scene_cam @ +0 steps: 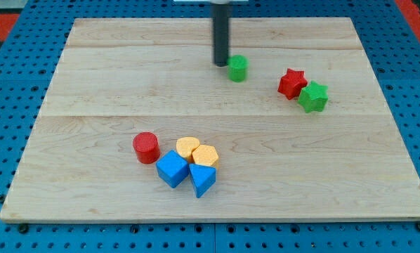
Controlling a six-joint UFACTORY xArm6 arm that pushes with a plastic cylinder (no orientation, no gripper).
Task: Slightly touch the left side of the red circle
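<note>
The red circle (146,147) sits toward the view's bottom of the wooden board (90,84), left of centre, and serves as the landmark here. Just to its right, toward the view's bottom, lies a blue cube (172,169), close enough that the two look to be touching or nearly so. Beyond that, also right of the red circle, sit two yellow blocks (197,152) pressed together and a blue triangular block (202,179) below them.

The red circle's left face has bare board beside it, so nothing blocks that approach. To do the step well, the arm would likely swing wide to the view's left, drop level with the red circle, then ease rightward and stop at first contact; a hard push would drive the circle into the blue cube and disturb the cluster.

Far up and to the right of the red circle stands the rod, its tip (221,65) just beside the left of a green round block (237,68), touching or nearly so. The arm carries no gripper, so nothing opens, closes or is held. Farther right still, a red star (292,83) and a green star (313,96) sit against each other, well apart from any likely path.
</note>
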